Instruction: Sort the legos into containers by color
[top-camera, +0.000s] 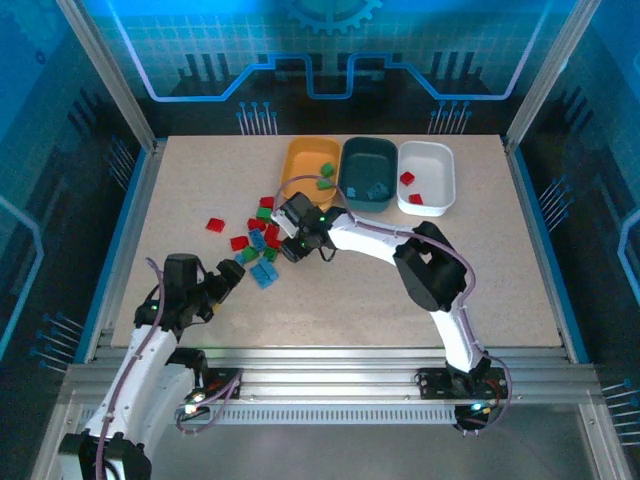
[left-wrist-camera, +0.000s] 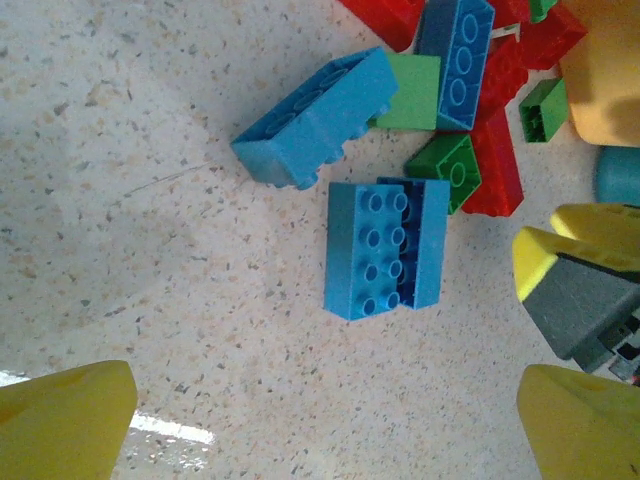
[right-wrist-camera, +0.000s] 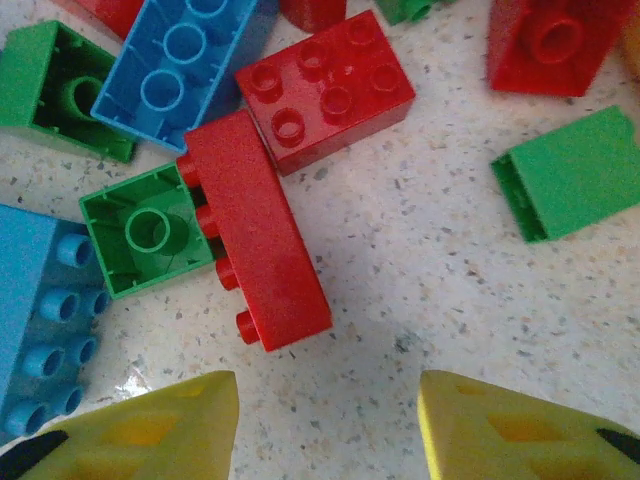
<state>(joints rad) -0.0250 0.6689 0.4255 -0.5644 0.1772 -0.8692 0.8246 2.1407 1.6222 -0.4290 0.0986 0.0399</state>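
Observation:
Several red, green and blue legos lie in a pile (top-camera: 262, 235) in front of the orange-yellow container (top-camera: 296, 160). My right gripper (top-camera: 292, 245) hangs low over the pile, open (right-wrist-camera: 330, 430) and empty. A red lego on its side (right-wrist-camera: 258, 230) lies just beyond its fingertips, against a green lego (right-wrist-camera: 145, 238). My left gripper (top-camera: 235, 272) is wide open (left-wrist-camera: 325, 430) over bare table, short of a blue lego (left-wrist-camera: 385, 248). A second blue lego (left-wrist-camera: 315, 118) lies beyond the first one. Green legos (top-camera: 326, 175) lie in the orange-yellow container, blue ones in the teal container (top-camera: 369, 150), red ones in the white container (top-camera: 445, 180).
A lone red lego (top-camera: 215, 224) lies left of the pile. A yellow finger of the right gripper (left-wrist-camera: 580, 260) shows at the right of the left wrist view, close to the blue legos. Metal posts and blue walls ring the table (top-camera: 400, 300).

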